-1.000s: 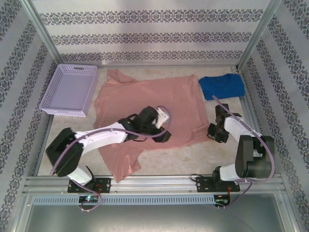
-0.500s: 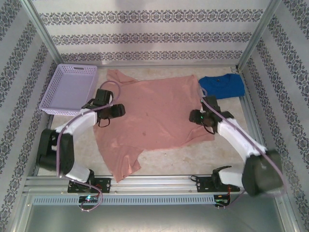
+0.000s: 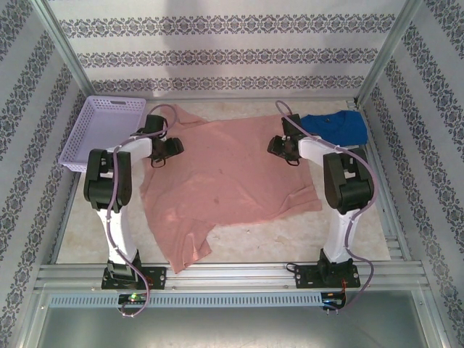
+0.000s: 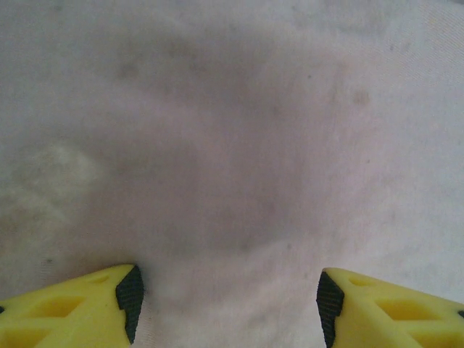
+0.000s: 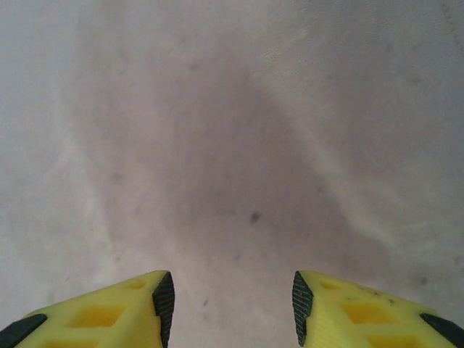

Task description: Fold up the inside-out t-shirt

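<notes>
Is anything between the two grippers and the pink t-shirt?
Nothing visible does. The left gripper and the right gripper hang open right over the pink t-shirt; the blue t-shirt and lilac basket lie aside.

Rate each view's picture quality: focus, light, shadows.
Top external: sharp, evenly lit, t-shirt true salmon-pink. Left wrist: close, soft-focus, washed-out, dim shadow ahead of the left gripper. Right wrist: likewise blurred, grey shadow ahead of the right gripper.
</notes>
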